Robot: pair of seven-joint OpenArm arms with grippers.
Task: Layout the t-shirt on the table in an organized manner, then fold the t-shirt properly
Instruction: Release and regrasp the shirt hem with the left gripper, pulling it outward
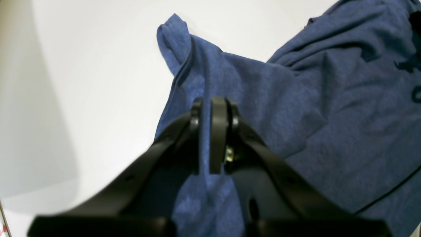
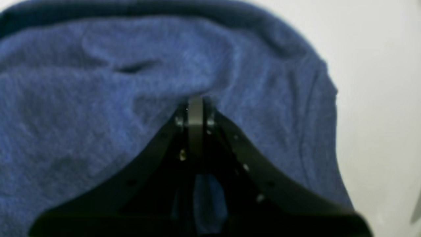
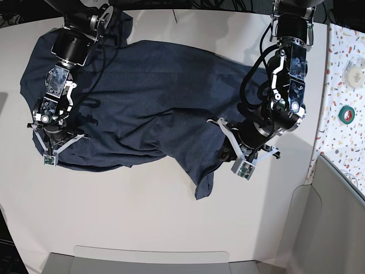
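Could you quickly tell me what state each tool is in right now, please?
Left tool: closed, empty, above the t-shirt.
Right tool: closed, empty, above the t-shirt's fabric.

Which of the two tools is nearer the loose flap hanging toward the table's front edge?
The left tool, on the base view's right: the shirt flap droops just beside it. The right tool is above the shirt's left part.

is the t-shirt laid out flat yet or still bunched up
Still bunched up. The t-shirt lies wrinkled across the table, one pointed flap trailing toward the near edge, with both grippers shut and empty above its fabric.
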